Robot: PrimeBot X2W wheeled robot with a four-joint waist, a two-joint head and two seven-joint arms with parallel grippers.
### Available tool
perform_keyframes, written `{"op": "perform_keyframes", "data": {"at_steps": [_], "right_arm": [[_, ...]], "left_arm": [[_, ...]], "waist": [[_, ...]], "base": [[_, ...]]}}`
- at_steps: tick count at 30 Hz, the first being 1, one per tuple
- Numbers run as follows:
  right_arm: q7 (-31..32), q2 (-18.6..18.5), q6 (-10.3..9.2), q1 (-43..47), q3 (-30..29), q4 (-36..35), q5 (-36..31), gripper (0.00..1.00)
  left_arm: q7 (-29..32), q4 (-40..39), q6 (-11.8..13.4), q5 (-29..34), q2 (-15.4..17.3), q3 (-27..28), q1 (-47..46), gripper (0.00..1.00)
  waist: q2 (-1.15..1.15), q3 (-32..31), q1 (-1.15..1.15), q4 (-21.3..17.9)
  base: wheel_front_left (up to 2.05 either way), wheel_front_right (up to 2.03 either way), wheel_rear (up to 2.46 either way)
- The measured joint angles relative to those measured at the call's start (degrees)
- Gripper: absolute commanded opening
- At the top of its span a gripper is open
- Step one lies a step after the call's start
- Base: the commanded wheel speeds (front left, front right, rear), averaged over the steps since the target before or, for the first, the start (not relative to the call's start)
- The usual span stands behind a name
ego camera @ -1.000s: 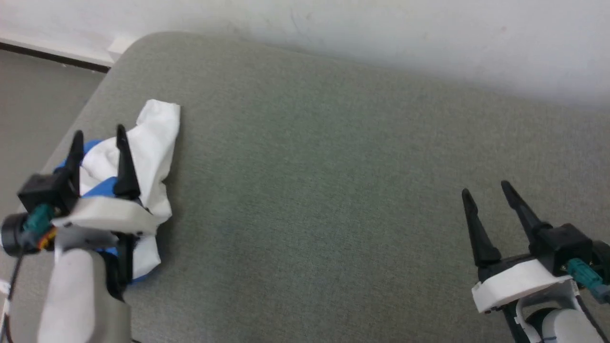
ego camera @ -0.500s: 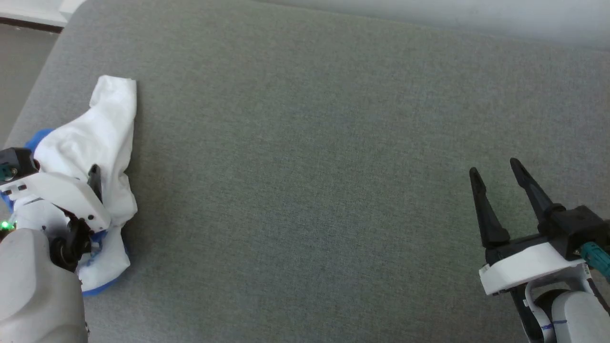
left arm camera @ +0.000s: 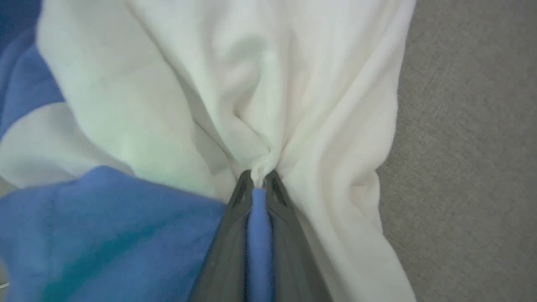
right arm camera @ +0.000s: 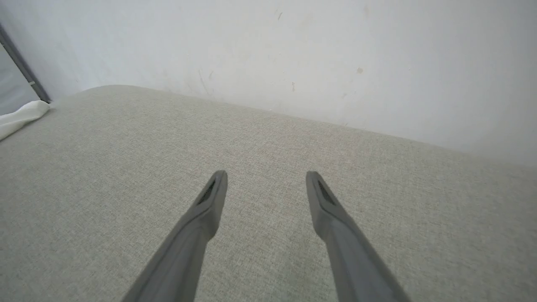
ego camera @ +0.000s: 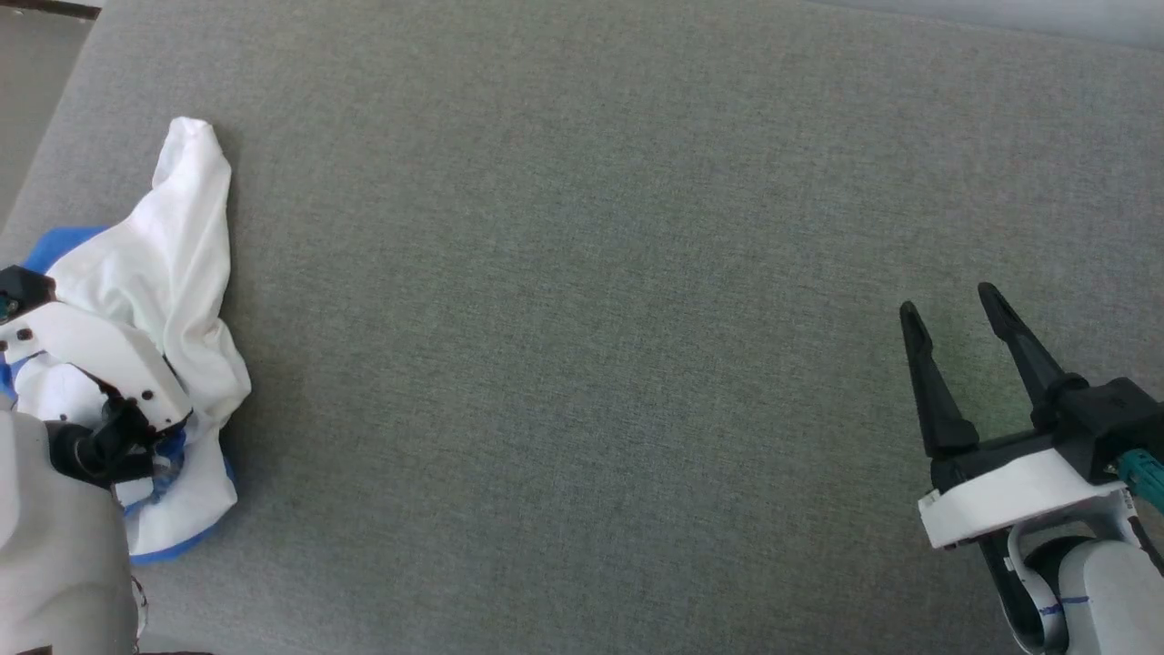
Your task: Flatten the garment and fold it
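Left gripper (left arm camera: 260, 181) is clenched on the garment (left arm camera: 201, 84). In my left wrist view the two dark fingers (left arm camera: 228, 247) meet at the tips, with white cloth bunched into a tight pucker right there and creases fanning out and away from the pinch. A narrow strip of blue fabric sits between the fingers lower down, and more blue spreads at the lower left and upper left of that view. Grey upholstery runs down its right side. From the head view, the garment (ego camera: 186, 273) is a crumpled heap at the far left of the grey padded surface (ego camera: 582, 318), close to that surface's left edge, not flattened and not folded. It is mostly white. Blue peeks out at the upper left of the heap and along its lower hem, and one white end trails up toward the far side. The white wrist housing (ego camera: 91, 350) of my left arm lies over the heap and the fingertips are buried in the folds, so the grip reads from the wrist camera, not from here. A sliver of floor (ego camera: 27, 82) shows past the surface's left edge. Right gripper (ego camera: 948, 300) is well apart from the shirt at the lower right, released, with its fingers spread and nothing between them, over bare grey fabric. In the right wrist view the same spread fingers point across the surface toward a pale wall (right arm camera: 293, 50). A small bit of white cloth shows at that view's left edge.
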Motion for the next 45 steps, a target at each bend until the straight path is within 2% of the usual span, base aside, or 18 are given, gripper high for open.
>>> {"op": "perform_keyframes", "data": {"at_steps": [4, 8, 13, 17, 20, 25, 31, 39, 45], "right_arm": [[-0.46, 0.07, 0.00, -0.48, 0.24, 0.32, 0.14, 1.00], [-1.36, 0.40, 0.00, -0.48, 0.03, 1.08, 0.56, 1.00], [-2.83, 1.74, 0.00, -0.46, -0.35, 2.20, 0.58, 1.00], [-3.94, 2.94, 0.00, -0.44, -0.69, 2.93, 0.64, 1.00], [-4.54, 3.92, 0.00, -0.42, -0.82, 3.52, 0.63, 1.00], [-5.11, 4.98, 0.00, 0.78, -2.37, 4.25, 0.58, 1.00], [-5.56, 5.58, 0.00, 1.70, -3.65, 4.50, 0.43, 1.00], [-6.05, 5.84, 0.00, 2.89, -4.76, 5.11, 0.51, 1.00], [-6.42, 5.86, 0.00, 4.10, -5.47, 5.91, 1.71, 1.00]], "left_arm": [[-0.70, -0.05, -0.07, 0.08, 0.47, -0.43, -0.17, 0.00], [-5.86, -1.33, -0.07, 1.85, 2.48, -1.31, -0.41, 0.00], [-16.41, -5.30, -0.14, 5.45, 5.83, -3.20, -4.32, 0.00], [-26.05, -7.48, -1.42, 8.14, 7.99, -5.48, -8.61, 0.00], [-31.09, -8.90, -2.75, 9.34, 8.88, -7.97, -10.55, 0.00], [-37.86, -13.28, -3.71, 10.59, 8.53, -11.98, -12.63, 0.00], [-40.87, -20.48, -4.30, 9.48, 5.20, -16.39, -13.45, 0.00], [-38.36, -28.83, -4.60, 4.32, -3.71, -22.98, -11.21, 0.00], [-36.41, -33.37, -4.58, 0.90, -10.18, -27.74, -3.22, 0.00]], "waist": [[0.00, -0.51, 0.00, 0.35], [0.00, -1.87, 0.01, 0.72], [0.00, -4.49, 0.00, 1.22], [0.00, -6.94, 0.00, 1.43], [0.00, -8.77, -0.01, 1.06], [0.00, -11.48, -0.01, -0.73], [0.00, -13.32, -0.01, -5.00], [0.00, -14.72, 0.00, -12.68], [0.00, -15.48, 0.00, -18.75]], "base": [[0.00, 0.00, 0.00], [0.00, 0.00, 0.00], [0.00, 0.00, 0.00], [0.00, 0.00, 0.00], [0.00, 0.00, 0.00], [0.00, 0.00, 0.00], [0.00, 0.00, 0.00], [0.00, 0.00, 0.00], [0.00, 0.00, 0.00]]}}
